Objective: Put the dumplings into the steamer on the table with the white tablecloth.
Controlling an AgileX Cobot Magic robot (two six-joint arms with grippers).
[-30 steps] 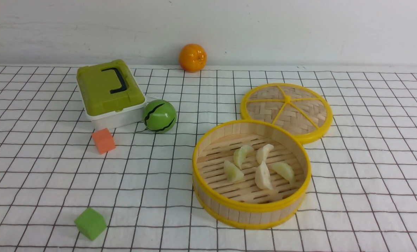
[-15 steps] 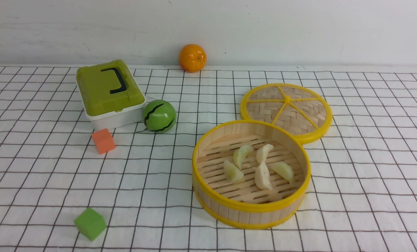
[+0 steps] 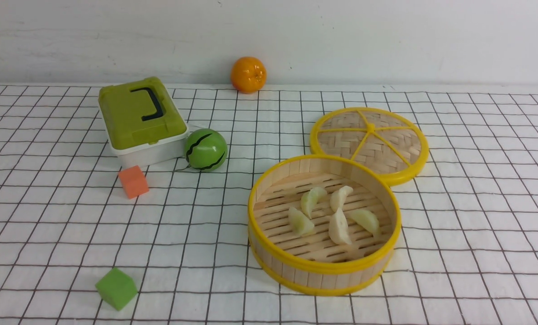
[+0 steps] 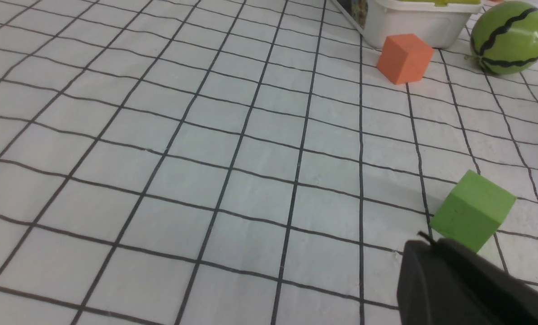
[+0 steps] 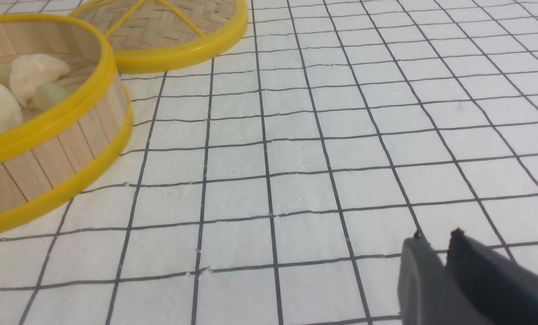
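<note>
- No brand, label or readable writing is seen on any object; the only print is the thin black grid on the white tablecloth (image 3: 47,216) covering the table (image 3: 499,289).
- The dumplings (image 3: 336,214), five in number, are seen lying inside the steamer (image 3: 323,271), on its slatted floor, clustered near the middle.
- The steamer is set right of centre, its far rim touching or overlapping the woven lid (image 3: 370,142) laid flat behind it.
- Open cloth is left along the right side and near edge, and between the steamer and the green cube (image 3: 116,288).
- The far left is occupied by a green-lidded box (image 3: 138,117), a green striped ball (image 3: 206,149) just beside it, and an orange cube (image 3: 133,181).
- An orange (image 3: 249,74) is placed at the far edge, against the wall.
- The left gripper (image 4: 424,241) is closed on nothing, near the green cube.
- The right gripper (image 5: 436,237) is seen with a narrow gap between its tips, nothing held, above bare cloth.
</note>
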